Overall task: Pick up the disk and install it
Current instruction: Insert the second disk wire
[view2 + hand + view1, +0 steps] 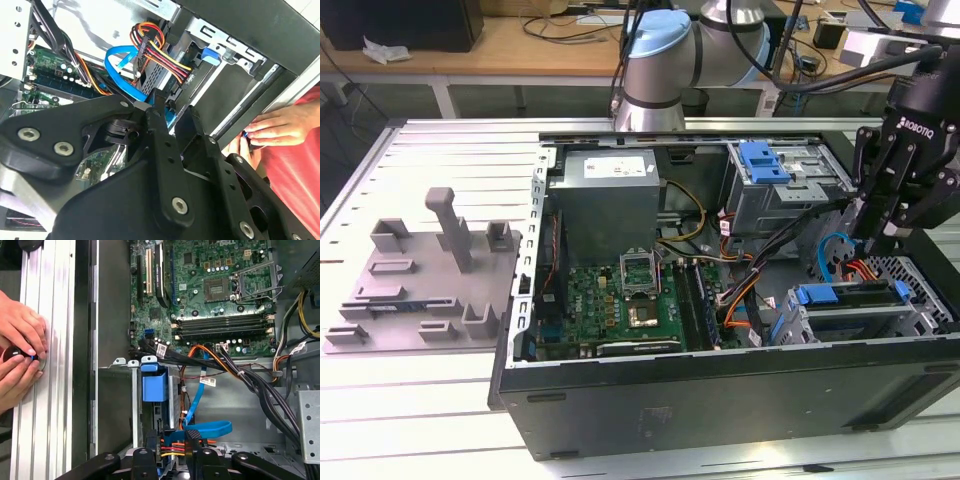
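Disk (825, 295), blue carrier frame showing, sits in the drive cage (912, 276) at the exterior view's lower right, inside the open computer case (720, 400) on the bench (420, 400). Pincer (876, 238) hangs just above it, fingers apart, gripping nothing.

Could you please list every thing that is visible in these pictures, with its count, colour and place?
table: one, white, slatted, under everything
computer case: one, black, open, on the table
power supply: one, grey, in the case's far part
motherboard: one, green, on the case floor
disk: one, blue frame, in the drive cage at the exterior view's right
clip: one, blue, on the farther cage
flat cable: one, blue, beside the disk
fixture tray: one, grey, at the exterior view's left
robot arm: one, silver and pale blue, behind the case
gripper: one, black, open, above the disk
hands: two, on the table's edge
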Available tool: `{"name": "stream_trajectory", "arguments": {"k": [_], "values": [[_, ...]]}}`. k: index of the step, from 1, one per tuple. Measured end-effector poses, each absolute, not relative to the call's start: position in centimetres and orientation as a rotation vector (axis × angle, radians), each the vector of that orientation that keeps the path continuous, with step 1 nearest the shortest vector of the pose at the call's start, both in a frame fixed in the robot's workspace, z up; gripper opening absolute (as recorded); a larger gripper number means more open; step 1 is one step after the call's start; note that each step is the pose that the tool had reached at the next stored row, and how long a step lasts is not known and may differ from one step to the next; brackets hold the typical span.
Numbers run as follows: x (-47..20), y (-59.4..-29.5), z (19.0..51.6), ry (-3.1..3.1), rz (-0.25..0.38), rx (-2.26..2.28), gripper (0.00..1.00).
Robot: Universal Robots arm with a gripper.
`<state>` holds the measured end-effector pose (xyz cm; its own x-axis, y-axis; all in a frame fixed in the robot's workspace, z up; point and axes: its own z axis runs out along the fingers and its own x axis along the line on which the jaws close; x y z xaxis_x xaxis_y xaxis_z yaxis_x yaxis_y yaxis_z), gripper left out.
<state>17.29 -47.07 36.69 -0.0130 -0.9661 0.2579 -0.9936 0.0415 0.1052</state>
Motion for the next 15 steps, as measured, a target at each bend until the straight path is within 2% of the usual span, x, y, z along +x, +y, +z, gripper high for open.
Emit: {"name": "stream_trajectory", "arguments": {"k": [15], "values": [[17.06, -47.08, 36.66, -2.068, 0.164, 2.009, 0.36]]}}
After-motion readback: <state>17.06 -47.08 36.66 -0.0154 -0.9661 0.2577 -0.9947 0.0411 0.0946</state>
